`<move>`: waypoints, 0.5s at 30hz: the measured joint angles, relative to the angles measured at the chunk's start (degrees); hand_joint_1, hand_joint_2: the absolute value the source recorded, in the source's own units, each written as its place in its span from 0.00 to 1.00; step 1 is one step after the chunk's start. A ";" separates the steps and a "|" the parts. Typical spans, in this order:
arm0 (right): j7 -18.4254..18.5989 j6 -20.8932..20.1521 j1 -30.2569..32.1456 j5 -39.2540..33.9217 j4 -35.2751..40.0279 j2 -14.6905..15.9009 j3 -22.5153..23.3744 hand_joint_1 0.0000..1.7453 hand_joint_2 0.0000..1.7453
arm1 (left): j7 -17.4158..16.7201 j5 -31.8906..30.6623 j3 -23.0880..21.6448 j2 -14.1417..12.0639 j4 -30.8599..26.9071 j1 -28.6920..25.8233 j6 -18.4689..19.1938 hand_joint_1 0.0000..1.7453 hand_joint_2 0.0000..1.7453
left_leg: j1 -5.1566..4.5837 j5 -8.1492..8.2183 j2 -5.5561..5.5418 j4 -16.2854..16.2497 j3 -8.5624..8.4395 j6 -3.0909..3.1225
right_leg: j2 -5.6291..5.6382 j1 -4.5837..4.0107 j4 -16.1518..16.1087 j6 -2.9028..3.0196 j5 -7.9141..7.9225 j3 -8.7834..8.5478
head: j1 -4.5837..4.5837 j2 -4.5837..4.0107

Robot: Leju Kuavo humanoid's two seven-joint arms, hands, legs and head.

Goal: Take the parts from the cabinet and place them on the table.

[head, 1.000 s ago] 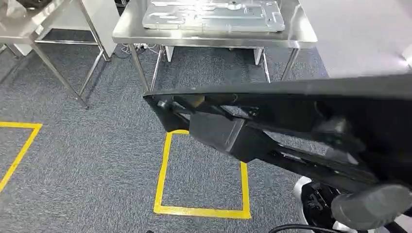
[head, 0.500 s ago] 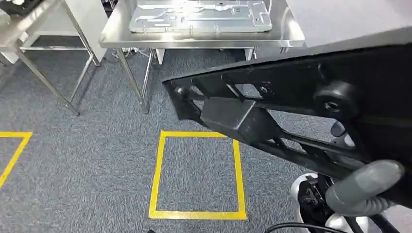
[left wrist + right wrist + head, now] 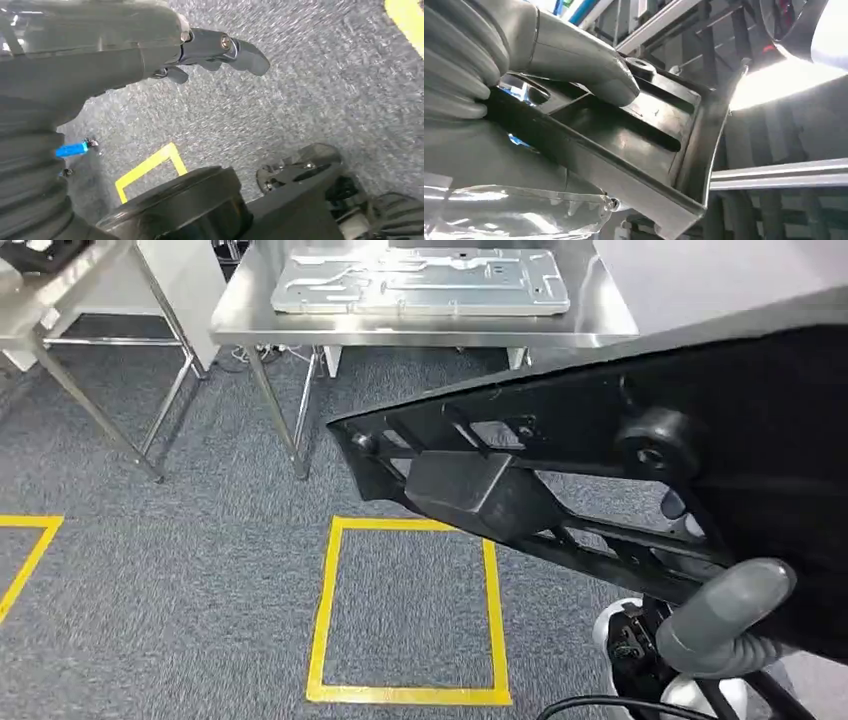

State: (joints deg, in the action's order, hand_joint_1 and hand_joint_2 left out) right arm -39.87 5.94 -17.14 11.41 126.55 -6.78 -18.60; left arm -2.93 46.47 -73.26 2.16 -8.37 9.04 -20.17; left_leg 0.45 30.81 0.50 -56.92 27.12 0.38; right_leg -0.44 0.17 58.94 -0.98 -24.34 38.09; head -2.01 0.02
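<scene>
The right hand [image 3: 722, 625] grips the black plastic frame part [image 3: 560, 480], thumb pressed on top. The part hangs over the carpet, long axis slanting toward the steel table [image 3: 420, 330]. The left hand [image 3: 215, 50] hangs empty, fingers loosely apart.

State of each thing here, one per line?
black plastic part: held up off the floor, tilted
right hand: grips the part
left hand: holds nothing, fingers loosely bent, above the carpet
metal plate: lying flat on the steel table

Two steel tables [image 3: 420, 335] [image 3: 50, 300] stand on grey carpet, one carrying a single metal plate [image 3: 420, 282]. One black plastic part [image 3: 560, 470] is held aloft near one yellow floor square [image 3: 408, 695] [image 3: 25, 560].
</scene>
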 joint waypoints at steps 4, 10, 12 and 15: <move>0.48 -0.70 0.45 -0.53 -0.26 0.02 0.06 1.00 1.00 | -0.04 0.00 -0.04 0.02 0.00 0.19 0.00 0.00 1.00 | 0.00 0.66 0.21 -0.97 -0.05 -1.07 | 0.39 0.44 0.05 1.45 0.68 -0.71 | 0.13 0.00; 0.92 -1.20 0.45 -2.23 -0.72 0.02 0.11 1.00 1.00 | 0.04 0.33 -0.11 0.02 0.00 0.96 -0.07 0.00 1.00 | 0.10 5.05 -0.02 -17.12 10.58 -1.60 | 0.59 -0.01 0.01 2.50 -0.89 -2.57 | 0.33 -0.02; 0.92 -1.33 0.45 -2.82 -0.92 0.02 0.13 1.00 1.00 | -0.02 0.35 -0.13 0.02 0.00 0.93 -0.09 0.00 1.00 | 0.07 -0.72 -0.05 -9.87 8.52 -1.08 | 0.95 -0.20 0.04 2.46 -1.48 -3.57 | 0.33 0.00; 0.98 -1.44 0.36 -3.24 -1.03 -0.04 0.17 1.00 1.00 | -0.09 0.35 -0.17 0.00 0.00 0.78 -0.09 0.00 1.00 | -0.67 -3.85 -0.17 -2.43 6.82 0.16 | 1.05 -0.12 -0.06 1.91 -1.66 -3.94 | 0.24 -0.02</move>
State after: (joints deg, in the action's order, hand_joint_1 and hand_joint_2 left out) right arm -38.89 4.50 -16.78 8.18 125.52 -6.82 -18.43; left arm -3.02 46.82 -73.44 2.16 -8.37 9.82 -20.26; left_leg -0.22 26.96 0.33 -59.34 33.94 0.54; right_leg 0.61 0.06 58.89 0.93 -26.00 34.14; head -1.78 0.00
